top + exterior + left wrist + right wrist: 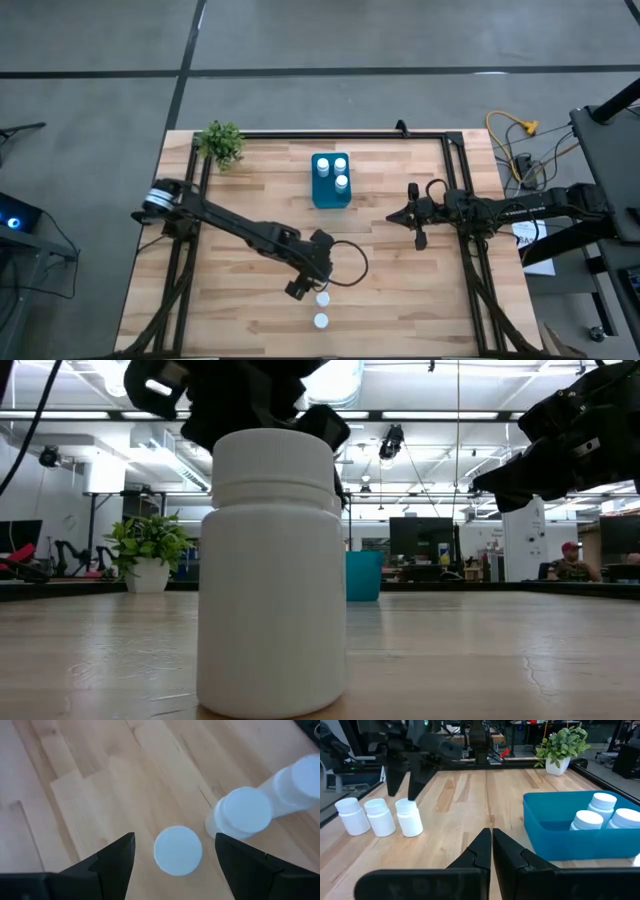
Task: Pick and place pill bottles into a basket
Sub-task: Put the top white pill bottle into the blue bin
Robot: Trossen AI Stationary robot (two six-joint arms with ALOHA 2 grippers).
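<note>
Progress: 3 pill bottles (pixel 596 815) already in the basket (pixel 330 181), 3 loose bottles (pixel 380 817) in a row on the table (pixel 240 320). Roughly halfway imo. Left pincer (pixel 175 854) spread, hovering directly over the nearest loose bottle (pixel 178 850), nothing pinched yet. Right pincer (pixel 491 841) pressed together, empty, parked w/ arm beside basket. Overhead only shows 2 loose caps, 3rd hidden under left arm. Low cam partly blocked by one bottle (pixel 272 572); can't tell pincer height above cap.
</note>
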